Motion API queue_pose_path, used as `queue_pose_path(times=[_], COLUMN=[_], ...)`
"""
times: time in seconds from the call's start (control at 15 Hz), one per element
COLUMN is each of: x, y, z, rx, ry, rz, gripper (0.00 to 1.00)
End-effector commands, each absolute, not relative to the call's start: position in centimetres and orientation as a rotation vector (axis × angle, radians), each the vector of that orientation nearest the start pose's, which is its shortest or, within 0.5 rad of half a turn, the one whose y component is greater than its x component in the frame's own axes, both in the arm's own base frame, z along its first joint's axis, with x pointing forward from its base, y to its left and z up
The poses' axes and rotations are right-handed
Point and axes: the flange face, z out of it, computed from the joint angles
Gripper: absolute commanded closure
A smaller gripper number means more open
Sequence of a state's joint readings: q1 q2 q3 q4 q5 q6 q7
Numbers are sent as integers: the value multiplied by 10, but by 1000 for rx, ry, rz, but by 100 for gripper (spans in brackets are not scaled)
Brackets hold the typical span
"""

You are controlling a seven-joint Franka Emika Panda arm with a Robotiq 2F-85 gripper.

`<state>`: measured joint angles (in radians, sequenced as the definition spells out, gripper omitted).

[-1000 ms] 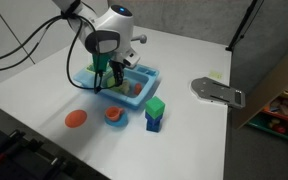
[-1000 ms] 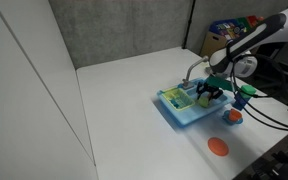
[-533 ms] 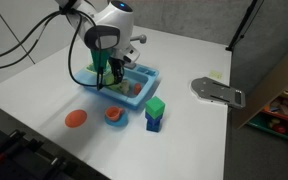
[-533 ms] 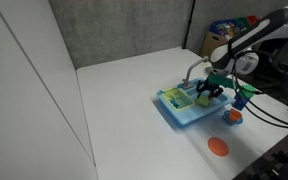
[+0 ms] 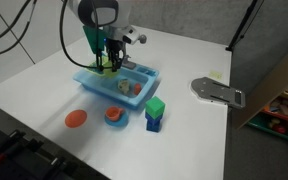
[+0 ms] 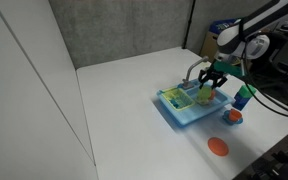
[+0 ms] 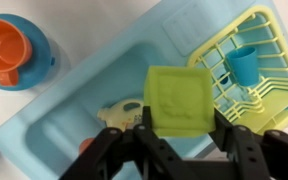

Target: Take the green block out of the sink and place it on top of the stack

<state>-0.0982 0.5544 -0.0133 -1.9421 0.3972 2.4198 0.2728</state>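
Observation:
My gripper (image 7: 180,128) is shut on the light yellow-green block (image 7: 179,100) and holds it lifted above the light blue toy sink (image 7: 74,120). In both exterior views the gripper (image 5: 108,64) (image 6: 209,83) hangs over the sink (image 5: 136,100) (image 6: 174,112) with the block (image 5: 108,66) between its fingers. The stack, a darker green cube (image 5: 156,107) over a blue cube (image 5: 153,123), stands just beside the sink's near corner; it also shows in an exterior view (image 6: 244,96).
An orange cup on a blue saucer (image 5: 114,116) (image 7: 12,50) sits in front of the sink. An orange disc (image 5: 76,119) (image 6: 218,147) lies on the white table. A yellow dish rack (image 7: 246,60) holds a blue cup. A grey plate (image 5: 216,92) lies at the table's edge.
My gripper has risen out of the sink with the yellow-green block held in it and shifted slightly toward the sink's far side.

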Motion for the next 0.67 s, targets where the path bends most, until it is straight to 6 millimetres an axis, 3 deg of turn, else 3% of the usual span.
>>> queue_pose_path(times=[0.0,0.33,0.6], x=[603,599,583], y=[-76,-101,-120], z=[223,263,295], rx=[-2767,-2821,-2896], ry=[955,951,940], rz=[119,73,-12], gripper=[69,69,69])
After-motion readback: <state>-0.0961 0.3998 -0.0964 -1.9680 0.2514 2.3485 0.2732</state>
